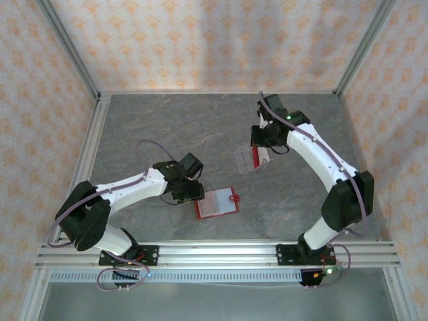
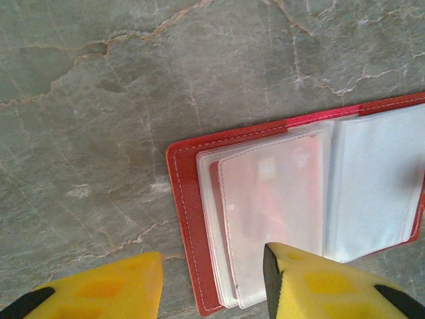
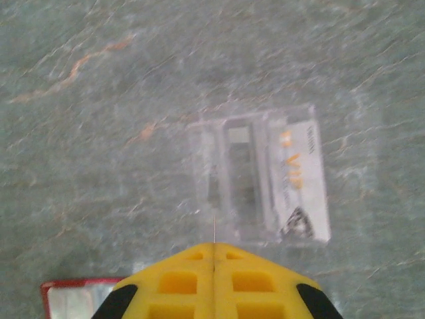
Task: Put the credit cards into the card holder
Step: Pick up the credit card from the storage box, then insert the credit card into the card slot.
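Note:
The red card holder [image 1: 217, 202] lies open on the table, its pale sleeves up. My left gripper [image 1: 189, 194] sits at its left edge. In the left wrist view that gripper [image 2: 212, 282] is open, one finger over bare table and the other over the sleeves of the card holder [image 2: 182, 199]. My right gripper [image 1: 263, 142] hovers over the clear rack [image 1: 243, 159]. In the right wrist view this gripper [image 3: 214, 247] is shut on a credit card [image 3: 214, 229], seen edge-on as a thin pale line. Another credit card [image 3: 302, 179] with orange lettering stands in the rack.
The clear slotted rack [image 3: 219, 179] stands mid-table under my right gripper. A corner of the card holder [image 3: 66, 299] shows at the lower left of the right wrist view. Aluminium frame rails [image 1: 221, 253] run along the near edge, and patterned walls enclose the table.

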